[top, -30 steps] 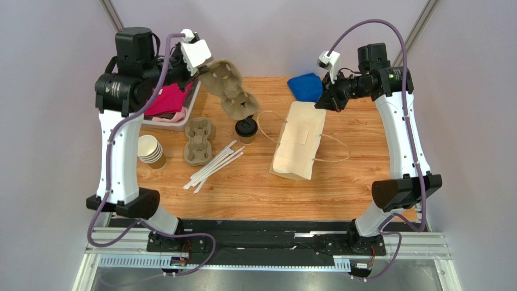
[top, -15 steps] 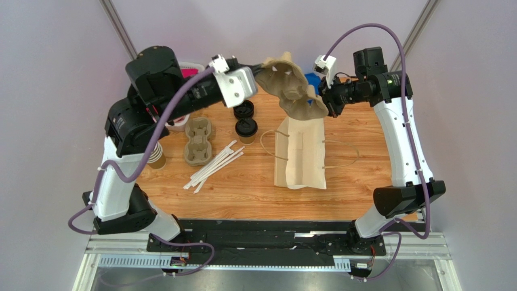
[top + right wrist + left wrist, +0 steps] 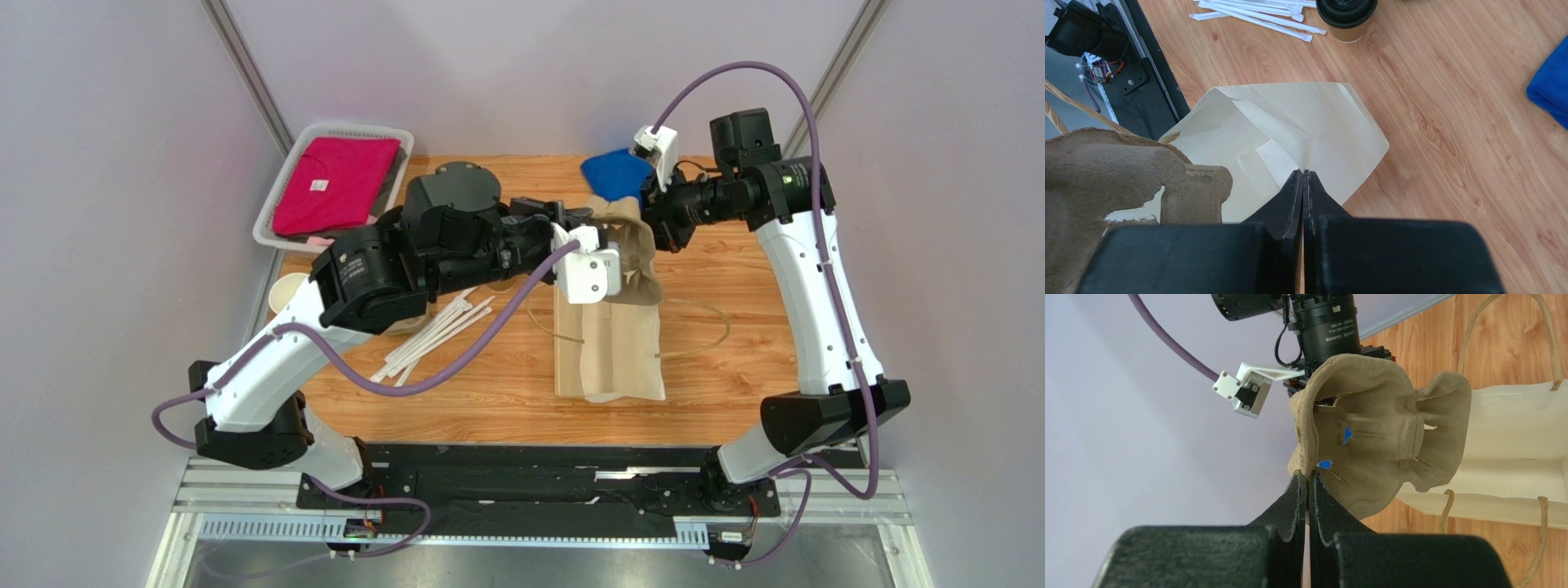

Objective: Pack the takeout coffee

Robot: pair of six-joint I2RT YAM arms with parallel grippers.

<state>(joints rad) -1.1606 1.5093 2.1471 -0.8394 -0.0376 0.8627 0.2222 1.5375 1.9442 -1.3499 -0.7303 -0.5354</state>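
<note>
Left hand point(image 3: 1308, 478): clamped on rim of brown moulded-pulp cup carrier point(image 3: 1379, 447).
Right hand point(image 3: 1303, 176): pinching edge of tan paper bag point(image 3: 1303, 122).
Black-lidded kraft coffee cup point(image 3: 1347, 17): upright on wooden worktop point(image 3: 1444, 122).

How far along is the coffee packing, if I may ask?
Nothing looks packed yet. The right hand pinches the edge of the tan paper bag; the left hand holds the brown pulp cup carrier at its mouth. The black-lidded kraft coffee cup stands on the table.
</note>
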